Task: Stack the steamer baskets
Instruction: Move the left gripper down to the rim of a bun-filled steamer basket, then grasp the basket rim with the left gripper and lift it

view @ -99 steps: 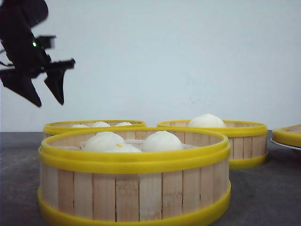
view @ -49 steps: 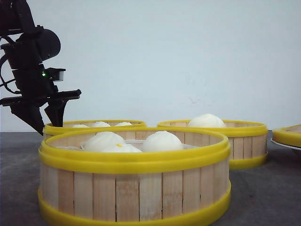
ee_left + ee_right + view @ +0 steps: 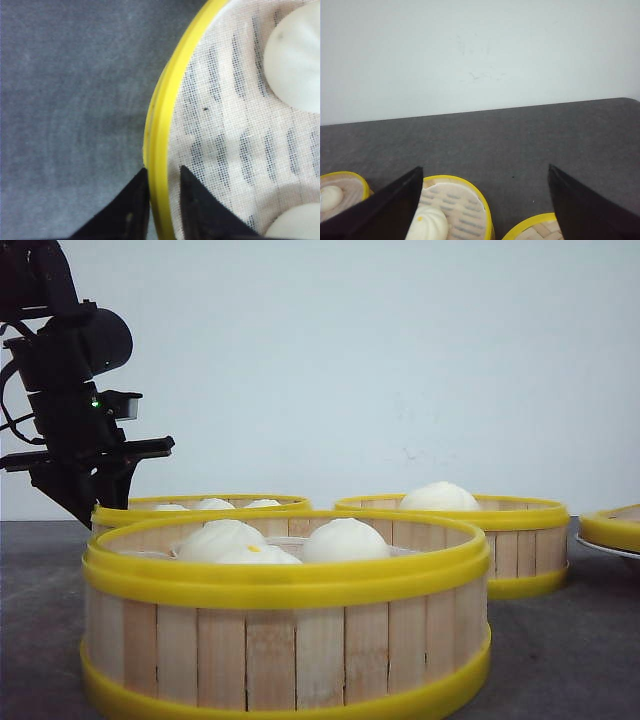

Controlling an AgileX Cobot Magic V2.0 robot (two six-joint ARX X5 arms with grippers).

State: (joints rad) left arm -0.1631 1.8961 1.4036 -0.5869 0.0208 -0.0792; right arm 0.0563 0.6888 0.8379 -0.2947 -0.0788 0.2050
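Three steamer baskets with pale slat walls and yellow rims stand on the grey table: a near one (image 3: 290, 640), a back-left one (image 3: 205, 504) and a back-right one (image 3: 520, 550), all holding white buns. My left gripper (image 3: 97, 490) is down at the back-left basket's left edge. In the left wrist view its jaws (image 3: 163, 168) straddle that basket's yellow rim (image 3: 165, 100). The outer finger (image 3: 132, 210) touches the rim, and a thin strip of cloth liner shows beside the inner finger. My right gripper (image 3: 485, 166) hangs wide open above the baskets (image 3: 465, 200), holding nothing.
A fourth yellow-rimmed basket (image 3: 615, 525) sits on a white plate (image 3: 612, 551) at the right edge. White buns (image 3: 295, 60) lie on the mesh cloth liner (image 3: 225, 125). Bare grey tabletop (image 3: 70, 110) lies outside the gripped rim. A white wall backs the table.
My left arm came down from above the table to the back-left basket's left edge, and its fingertips now dip behind the rim. The baskets have not moved.
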